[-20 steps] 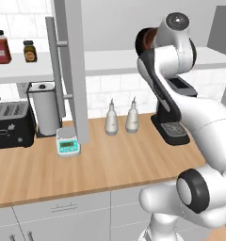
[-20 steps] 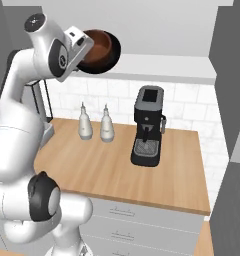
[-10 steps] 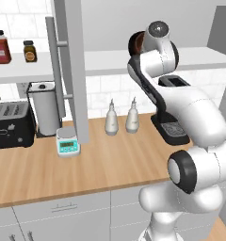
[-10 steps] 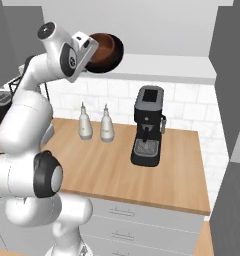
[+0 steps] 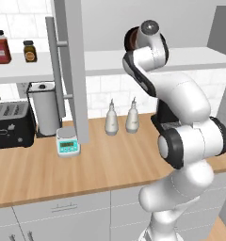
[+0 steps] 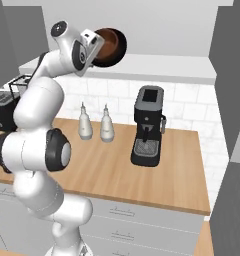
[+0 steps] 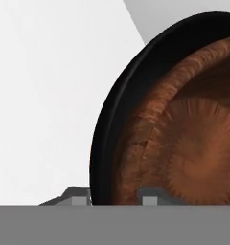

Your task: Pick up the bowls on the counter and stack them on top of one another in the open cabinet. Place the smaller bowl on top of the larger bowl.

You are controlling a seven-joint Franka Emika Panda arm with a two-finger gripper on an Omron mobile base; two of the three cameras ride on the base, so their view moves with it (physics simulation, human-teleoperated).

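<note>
Up above the white shelf board [image 6: 157,65], your gripper [image 7: 114,195] pinches the rim of one bowl [image 7: 112,119], black outside and brown inside; setting it down remains

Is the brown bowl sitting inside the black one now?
No. The brown is the black bowl's own inside, and the bowl is tipped on edge.

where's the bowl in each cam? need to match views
Left base view: bowl top centre, peeking out behind the wrist.
Right base view: upper centre.
Hand view: right half.
Shared landmark: two white bottles on the counter.
</note>
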